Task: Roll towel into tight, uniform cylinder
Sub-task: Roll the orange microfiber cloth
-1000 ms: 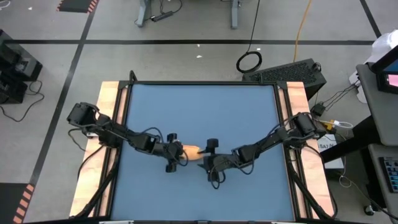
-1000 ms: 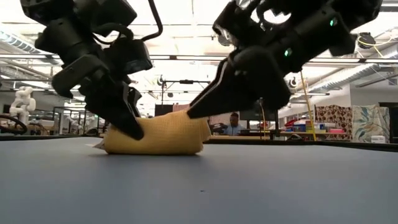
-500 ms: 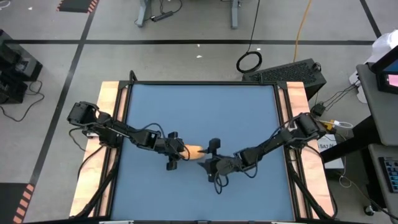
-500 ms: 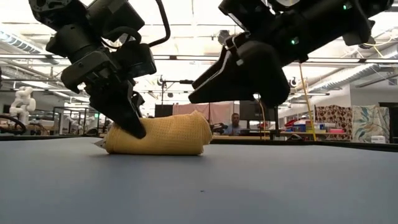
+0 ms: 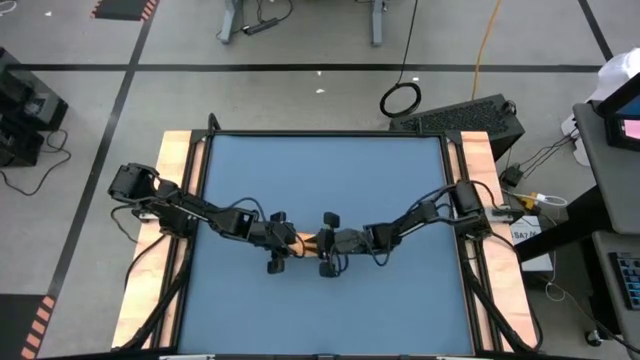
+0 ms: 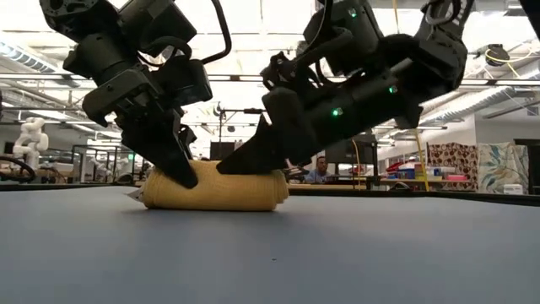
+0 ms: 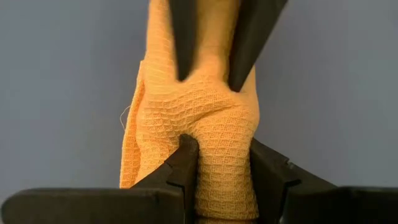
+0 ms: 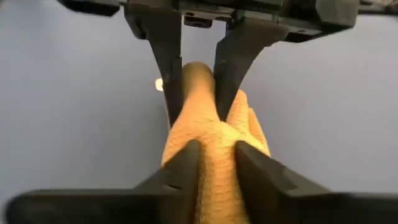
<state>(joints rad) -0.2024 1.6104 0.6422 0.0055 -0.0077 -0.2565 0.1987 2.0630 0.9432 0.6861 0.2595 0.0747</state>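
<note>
Down at table level the towel (image 6: 213,189) is lying as a short orange-yellow roll on the blue table (image 6: 270,253), and both arms are leaning in over it from above. The left gripper (image 7: 217,155) is pinching one end of the roll, jaws narrowed onto the bunched weave, while the right gripper (image 8: 216,155) is still closing over the middle of the roll. Beyond the table a person (image 6: 319,169) is sitting in the room.

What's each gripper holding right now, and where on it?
Only the left gripper pinches the rolled towel lying on the table: it is closed across one end of the roll, while the right gripper is still closing over the middle and not yet holding it.
</note>
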